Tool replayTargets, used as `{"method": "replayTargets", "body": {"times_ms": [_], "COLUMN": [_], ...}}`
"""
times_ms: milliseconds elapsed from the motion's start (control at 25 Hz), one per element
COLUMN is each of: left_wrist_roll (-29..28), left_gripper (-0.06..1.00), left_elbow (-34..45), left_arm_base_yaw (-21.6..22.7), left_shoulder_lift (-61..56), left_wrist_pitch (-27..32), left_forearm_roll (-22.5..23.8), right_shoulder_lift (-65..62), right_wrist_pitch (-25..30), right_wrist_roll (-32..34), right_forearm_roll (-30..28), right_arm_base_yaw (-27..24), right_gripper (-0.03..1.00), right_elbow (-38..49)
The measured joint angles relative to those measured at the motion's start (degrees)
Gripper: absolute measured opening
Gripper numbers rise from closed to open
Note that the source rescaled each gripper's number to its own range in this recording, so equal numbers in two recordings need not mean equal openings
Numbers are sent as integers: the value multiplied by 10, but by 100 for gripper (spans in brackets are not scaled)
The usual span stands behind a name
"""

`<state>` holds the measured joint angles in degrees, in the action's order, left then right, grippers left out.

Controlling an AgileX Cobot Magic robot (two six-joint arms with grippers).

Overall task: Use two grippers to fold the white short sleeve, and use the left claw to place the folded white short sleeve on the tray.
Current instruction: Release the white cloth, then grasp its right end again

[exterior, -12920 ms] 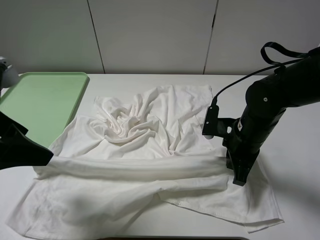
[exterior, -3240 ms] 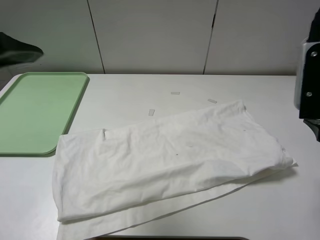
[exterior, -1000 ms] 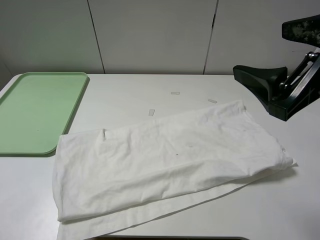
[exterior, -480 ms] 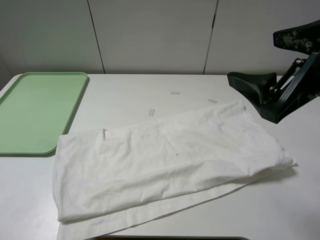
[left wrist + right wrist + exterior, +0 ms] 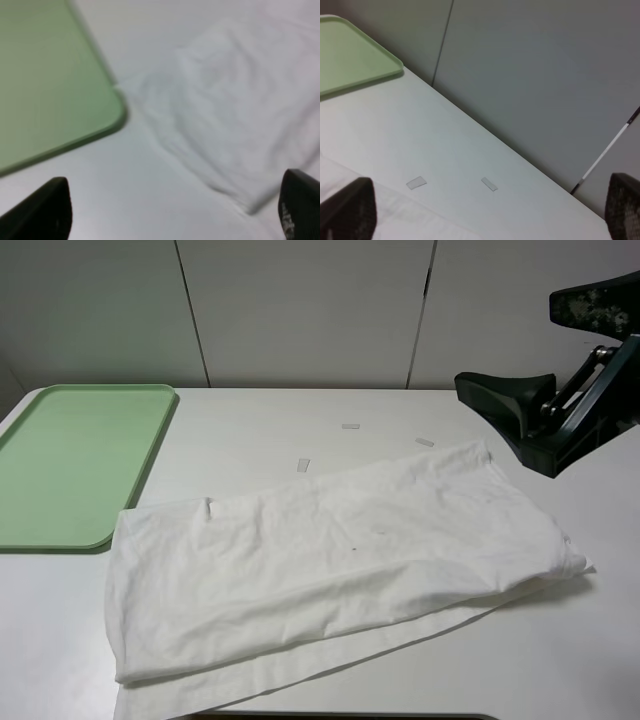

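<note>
Right hand [image 5: 507,340] shifted, shirt [image 5: 340,560] lying folded

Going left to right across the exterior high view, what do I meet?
tray → shirt → right gripper

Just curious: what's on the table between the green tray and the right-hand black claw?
Three small tape strips on otherwise bare table, seen in the high view.
</note>
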<state>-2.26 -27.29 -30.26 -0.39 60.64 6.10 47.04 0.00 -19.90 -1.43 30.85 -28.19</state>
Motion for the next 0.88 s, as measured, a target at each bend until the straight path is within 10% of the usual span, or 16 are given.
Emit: {"method": "replayTargets", "body": {"times_ms": [320,880], "left_wrist_roll": [0,0], "left_gripper": [82,82], "left_elbow": [0,0], "left_arm_base_yaw": [174,189], "left_shoulder_lift": [0,0], "left_wrist_pitch": [0,0], "left_forearm_roll": [0,0], "right_shoulder_lift": [0,0], "right_wrist_pitch": [-3,18], "right_wrist_roll": [0,0], "right_forearm_roll": [21,27], "right_arm_base_yaw": [0,0], "right_gripper": [100,100], "right_elbow": [0,0]}}
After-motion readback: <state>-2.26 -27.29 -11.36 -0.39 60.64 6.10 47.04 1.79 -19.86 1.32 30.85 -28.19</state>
